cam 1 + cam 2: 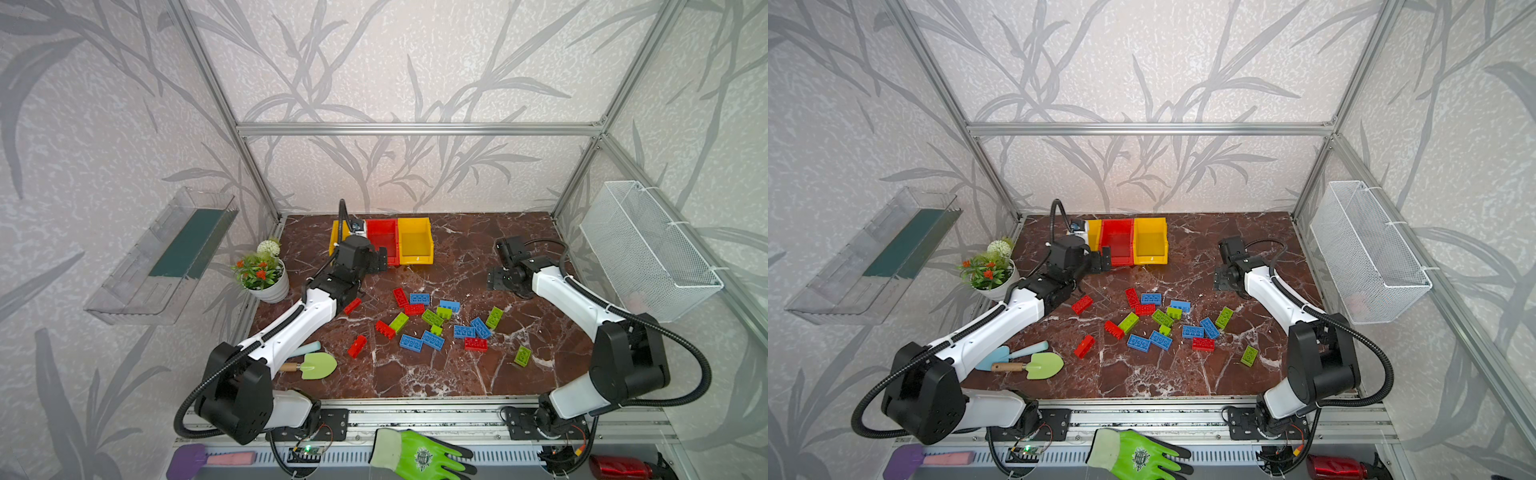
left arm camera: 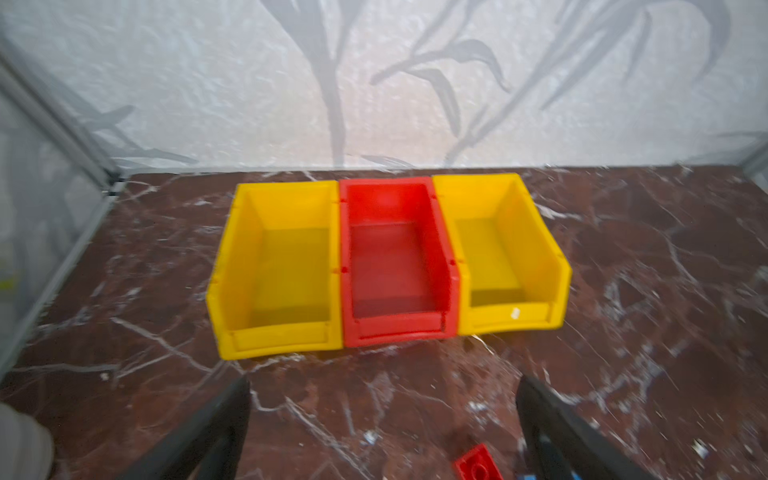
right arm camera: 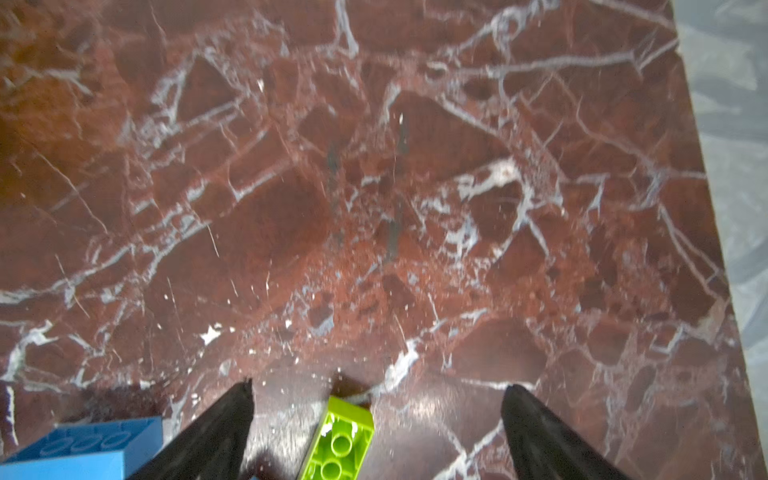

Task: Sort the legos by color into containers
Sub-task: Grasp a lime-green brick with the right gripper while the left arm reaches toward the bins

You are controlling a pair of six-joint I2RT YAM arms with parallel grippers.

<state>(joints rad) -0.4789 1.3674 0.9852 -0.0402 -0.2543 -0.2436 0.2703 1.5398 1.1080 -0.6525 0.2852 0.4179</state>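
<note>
Top views are both showing a dark red, white-veined marble tabletop [image 1: 465,232] carrying everything. Two white-and-black robot arms are reaching in from the near edge, the left arm [image 1: 291,328] towards the back and the right arm [image 1: 569,299] over the right half. Three open-top plastic containers [image 1: 415,260], yellow, red and yellow joined in a row, are sitting near the back wall, and the left wrist view is showing all three standing empty. The chunky studded plastic legos [image 1: 432,318], red, blue and lime green, are lying scattered across the middle, all on the tabletop. The left gripper [image 2: 384,382] is hovering just in front of the red bin [image 2: 399,328], its jaws spread wide and gripping nothing. The right gripper [image 3: 380,386] is holding its jaws spread as well. A lime green brick [image 3: 340,440] is lying on the marble between them, touching neither finger.
</note>
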